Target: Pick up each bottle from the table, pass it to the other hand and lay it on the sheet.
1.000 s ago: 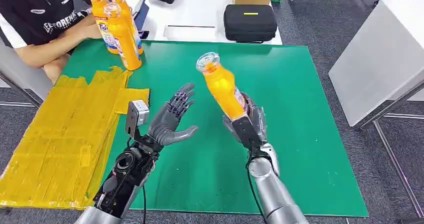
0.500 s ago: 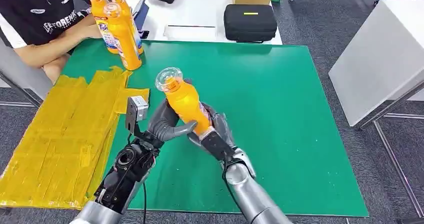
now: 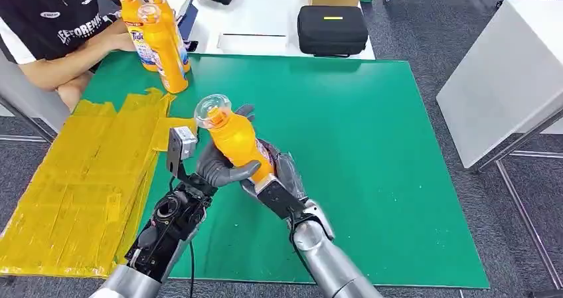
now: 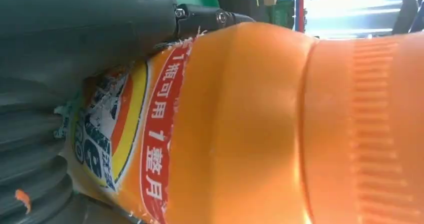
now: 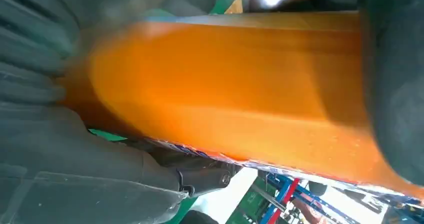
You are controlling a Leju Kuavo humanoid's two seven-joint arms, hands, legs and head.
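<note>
We're mid-handover: our right hand (image 3: 279, 178) grips the orange bottle (image 3: 236, 139) above the table's middle while our left hand (image 3: 222, 165) closes around it. Yellow sheet (image 3: 80, 178) holds none; three bottles (image 3: 156, 32) wait at the far-left corner.

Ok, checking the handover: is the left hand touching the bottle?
Touching: in the head view the left hand wraps its thumb across the bottle.
</note>
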